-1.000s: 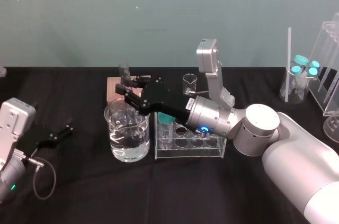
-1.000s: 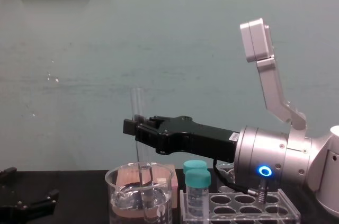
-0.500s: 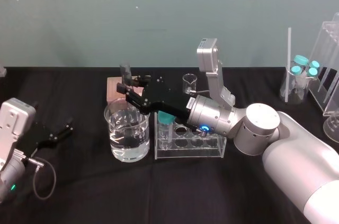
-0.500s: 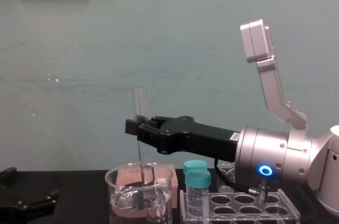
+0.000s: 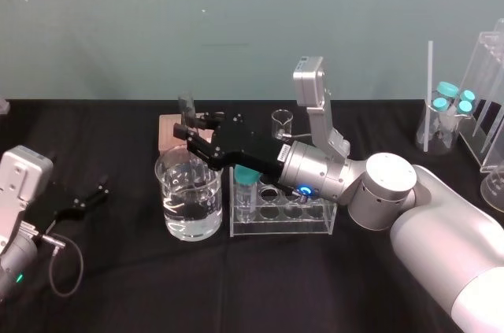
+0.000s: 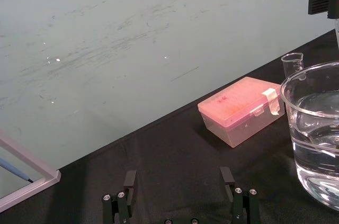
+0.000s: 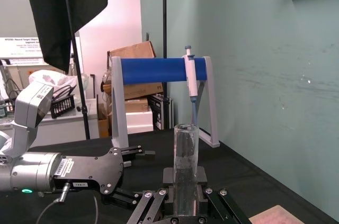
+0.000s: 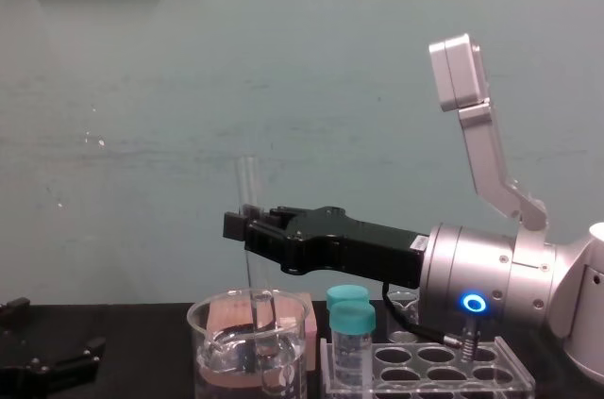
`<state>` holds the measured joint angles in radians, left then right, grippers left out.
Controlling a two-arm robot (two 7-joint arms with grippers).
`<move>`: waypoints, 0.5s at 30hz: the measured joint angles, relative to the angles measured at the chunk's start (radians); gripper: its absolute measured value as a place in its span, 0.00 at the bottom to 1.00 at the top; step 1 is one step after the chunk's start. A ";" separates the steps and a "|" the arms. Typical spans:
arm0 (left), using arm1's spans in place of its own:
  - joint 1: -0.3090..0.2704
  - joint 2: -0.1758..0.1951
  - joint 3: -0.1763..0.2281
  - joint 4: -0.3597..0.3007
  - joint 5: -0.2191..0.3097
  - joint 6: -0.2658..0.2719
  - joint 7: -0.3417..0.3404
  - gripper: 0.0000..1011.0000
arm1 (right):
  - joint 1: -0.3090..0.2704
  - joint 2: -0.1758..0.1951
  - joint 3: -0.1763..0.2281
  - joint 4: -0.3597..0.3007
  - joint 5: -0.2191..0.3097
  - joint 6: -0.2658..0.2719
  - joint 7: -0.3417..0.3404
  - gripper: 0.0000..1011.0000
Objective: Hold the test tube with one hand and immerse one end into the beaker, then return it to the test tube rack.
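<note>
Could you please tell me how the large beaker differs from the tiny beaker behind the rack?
The large beaker is far wider than the tiny beaker. The large one holds clear liquid; the tiny one looks empty. The right hand holds the test tube down into the large one; nothing touches the tiny one. Both are clear, upright glass.

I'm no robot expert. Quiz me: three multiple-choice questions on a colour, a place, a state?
1. Caps on the short vials in the clear acrylic rack? A red; B teal; C yellow.
2. The long clear glass test tube has its lower end: A in the wide glass beaker; B in the rack; C lying flat.
3. The black left gripper has its jaws: A open; B gripping a vial; C gripping the tube.
Answers: B, both caps teal; A, right gripper dips it upright into the beaker; A, jaws apart, empty.
</note>
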<state>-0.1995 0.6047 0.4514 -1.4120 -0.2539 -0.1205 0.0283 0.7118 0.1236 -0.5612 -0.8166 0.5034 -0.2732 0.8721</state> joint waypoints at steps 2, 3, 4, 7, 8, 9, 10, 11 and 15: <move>0.000 0.000 0.000 0.000 0.000 0.000 0.000 0.99 | 0.000 -0.001 0.000 0.001 0.000 0.000 0.001 0.24; 0.000 0.000 0.000 0.000 0.000 0.000 0.000 0.99 | 0.000 0.000 0.000 0.001 0.000 0.000 0.001 0.24; 0.000 0.000 0.000 0.000 0.000 0.000 0.000 0.99 | 0.000 0.000 0.000 0.000 0.001 0.000 0.002 0.24; 0.000 0.000 0.000 0.000 0.000 0.000 0.000 0.99 | 0.000 0.000 0.000 -0.001 0.001 0.001 0.003 0.24; 0.000 0.000 0.000 0.000 0.000 0.000 0.000 0.99 | -0.001 0.000 0.000 -0.001 0.002 0.001 0.003 0.24; 0.000 0.000 0.000 0.000 0.000 0.000 0.000 0.99 | -0.003 0.001 0.000 -0.004 0.002 0.001 0.003 0.24; 0.000 0.000 0.000 0.000 0.000 0.000 0.000 0.99 | -0.004 0.001 0.000 -0.005 0.003 0.002 0.003 0.24; 0.000 0.000 0.000 0.000 0.000 0.000 0.000 0.99 | -0.004 0.001 0.000 -0.005 0.003 0.002 0.003 0.24; 0.000 0.000 0.000 0.000 0.000 0.000 0.000 0.99 | -0.005 0.002 0.000 -0.008 0.003 0.003 0.003 0.24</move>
<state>-0.1995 0.6047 0.4514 -1.4120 -0.2539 -0.1205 0.0283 0.7067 0.1253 -0.5615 -0.8242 0.5069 -0.2706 0.8753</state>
